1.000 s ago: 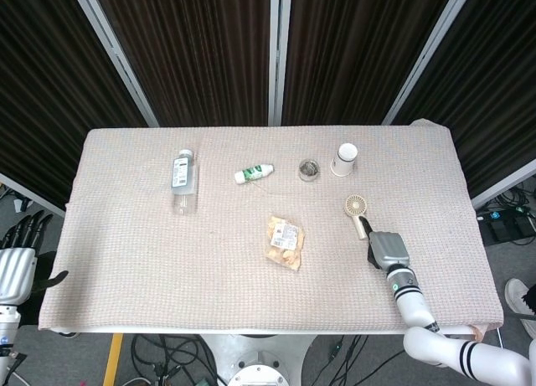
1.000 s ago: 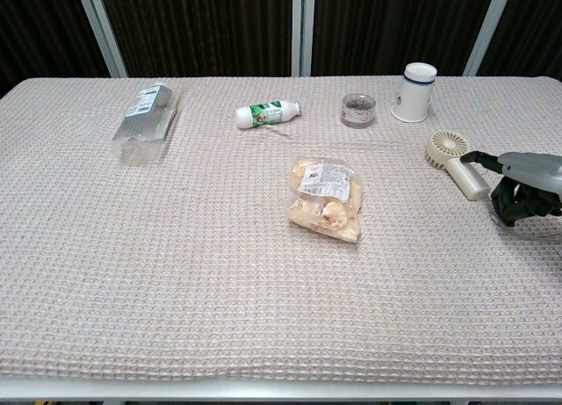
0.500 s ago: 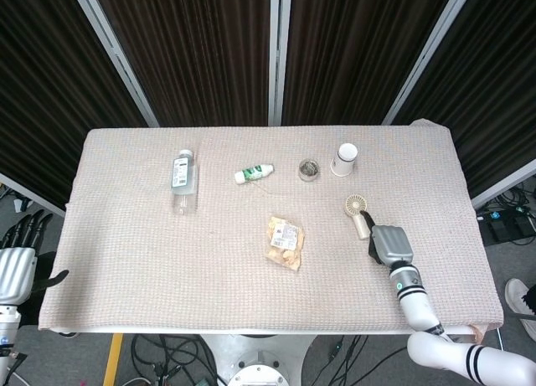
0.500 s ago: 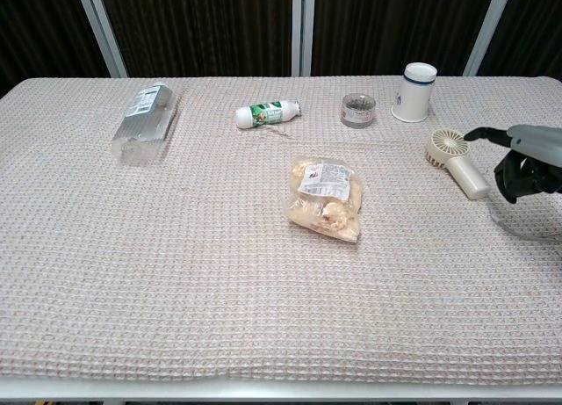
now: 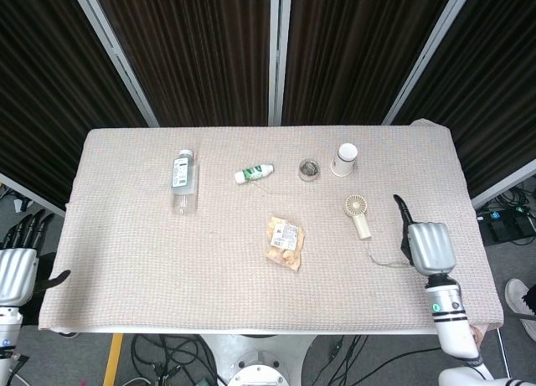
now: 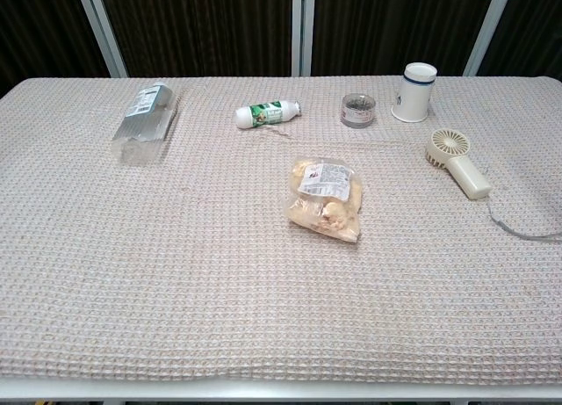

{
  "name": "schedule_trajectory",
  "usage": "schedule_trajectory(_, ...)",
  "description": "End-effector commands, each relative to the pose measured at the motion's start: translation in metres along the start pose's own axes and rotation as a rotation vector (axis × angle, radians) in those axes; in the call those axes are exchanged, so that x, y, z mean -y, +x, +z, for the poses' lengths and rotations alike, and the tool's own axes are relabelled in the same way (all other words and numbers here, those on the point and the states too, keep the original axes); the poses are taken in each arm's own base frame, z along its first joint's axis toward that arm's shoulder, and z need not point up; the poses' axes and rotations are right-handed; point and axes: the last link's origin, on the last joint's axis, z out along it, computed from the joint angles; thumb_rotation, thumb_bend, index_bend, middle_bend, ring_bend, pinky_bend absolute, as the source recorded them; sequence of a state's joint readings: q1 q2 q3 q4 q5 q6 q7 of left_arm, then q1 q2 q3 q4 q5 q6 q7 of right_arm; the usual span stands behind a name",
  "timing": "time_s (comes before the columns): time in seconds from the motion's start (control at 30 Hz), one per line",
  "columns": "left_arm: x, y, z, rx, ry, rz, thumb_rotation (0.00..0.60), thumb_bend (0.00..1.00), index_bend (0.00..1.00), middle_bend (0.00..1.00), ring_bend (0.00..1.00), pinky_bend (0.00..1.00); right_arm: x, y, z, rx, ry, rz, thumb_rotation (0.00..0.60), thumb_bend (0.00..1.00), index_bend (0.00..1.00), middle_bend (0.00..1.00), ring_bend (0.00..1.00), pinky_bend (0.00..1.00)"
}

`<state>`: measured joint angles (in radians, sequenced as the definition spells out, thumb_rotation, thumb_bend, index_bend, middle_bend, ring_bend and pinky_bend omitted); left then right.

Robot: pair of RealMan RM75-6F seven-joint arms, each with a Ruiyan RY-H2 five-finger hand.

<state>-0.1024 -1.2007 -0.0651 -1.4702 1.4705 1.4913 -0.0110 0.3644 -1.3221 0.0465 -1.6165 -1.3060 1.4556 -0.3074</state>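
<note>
A cream hand-held fan [image 5: 358, 214] [image 6: 457, 162] lies flat on the cloth right of centre, and its thin cord [image 5: 381, 259] trails toward the front right. My right hand [image 5: 427, 245] hovers over the table's right side, a little right of the fan and apart from it. Its thumb sticks out toward the back and it holds nothing. My left hand [image 5: 15, 269] hangs beyond the table's left front corner with its fingers spread, empty. The chest view shows neither hand.
A snack bag [image 5: 285, 243] [image 6: 327, 198] lies mid-table. Along the back are a clear bottle [image 5: 184, 178] on its side, a small green-labelled bottle [image 5: 254, 174], a round tin [image 5: 309, 169] and a white cup [image 5: 344, 159]. The table [image 5: 126, 260] has a waffle-weave cloth over it.
My right hand has drawn back from the fan's handle to the right and out of the chest view. The fan and left hand have not moved.
</note>
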Motion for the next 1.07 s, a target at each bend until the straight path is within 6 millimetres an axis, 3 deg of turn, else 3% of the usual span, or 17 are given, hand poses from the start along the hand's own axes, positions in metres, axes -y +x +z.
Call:
schedule_trajectory(0.03,-0.002,-0.001,-0.001,-0.001,-0.003,0.001,0.6,0.03,0.04,0.0,0.0,0.13,-0.033,0.012,-0.036,-0.085,0.0,-0.035,0.6,1.0,0.0,0.91,0.88,0.83)
schedule_trajectory(0.2,-0.005,0.0,-0.005,0.0,-0.006,0.004,0.6,0.03,0.04,0.0,0.0,0.13,-0.056,0.021,-0.068,-0.144,-0.002,-0.045,0.6,1.0,0.01,0.91,0.88,0.83)
schedule_trajectory(0.3,-0.007,-0.002,-0.007,0.008,-0.01,0.006,0.6,0.03,0.04,0.0,0.0,0.13,-0.071,0.026,-0.084,-0.166,-0.004,-0.097,0.6,1.0,0.08,0.91,0.88,0.83)
schedule_trajectory(0.37,-0.01,-0.002,-0.008,0.008,-0.015,0.005,0.6,0.03,0.04,0.0,0.0,0.13,-0.08,0.023,-0.09,-0.152,-0.013,-0.135,0.6,0.99,0.1,0.87,0.82,0.81)
schedule_trajectory(0.4,-0.011,-0.002,-0.009,0.007,-0.016,0.004,0.6,0.03,0.04,0.0,0.0,0.13,-0.087,0.019,-0.095,-0.098,-0.039,-0.176,0.6,0.93,0.1,0.8,0.75,0.78)
schedule_trajectory(0.43,-0.012,-0.002,-0.009,0.006,-0.017,0.003,0.6,0.03,0.04,0.0,0.0,0.13,-0.094,0.014,-0.1,-0.027,-0.072,-0.21,0.6,0.76,0.08,0.66,0.59,0.68)
schedule_trajectory(0.5,-0.014,-0.001,-0.009,0.006,-0.018,0.004,0.6,0.03,0.04,0.0,0.0,0.13,-0.101,0.011,-0.106,0.11,-0.158,-0.242,0.6,0.35,0.02,0.24,0.19,0.34)
schedule_trajectory(0.53,-0.015,-0.001,-0.009,0.007,-0.018,0.004,0.6,0.03,0.04,0.0,0.0,0.13,-0.099,0.012,-0.106,0.124,-0.167,-0.227,0.6,0.2,0.0,0.1,0.07,0.18)
schedule_trajectory(0.57,-0.015,-0.001,-0.009,0.006,-0.018,0.005,0.6,0.03,0.04,0.0,0.0,0.13,-0.098,0.013,-0.105,0.116,-0.162,-0.2,0.6,0.08,0.0,0.0,0.0,0.04)
schedule_trajectory(0.7,-0.016,0.002,-0.009,0.002,-0.018,0.012,0.6,0.03,0.04,0.0,0.0,0.13,-0.098,0.02,-0.105,0.025,-0.118,-0.169,0.6,0.0,0.0,0.0,0.0,0.0)
schedule_trajectory(1.07,-0.015,-0.001,-0.009,0.006,-0.016,0.004,0.6,0.03,0.04,0.0,0.0,0.13,-0.095,0.016,-0.107,0.029,-0.12,-0.147,0.6,0.0,0.0,0.0,0.0,0.0)
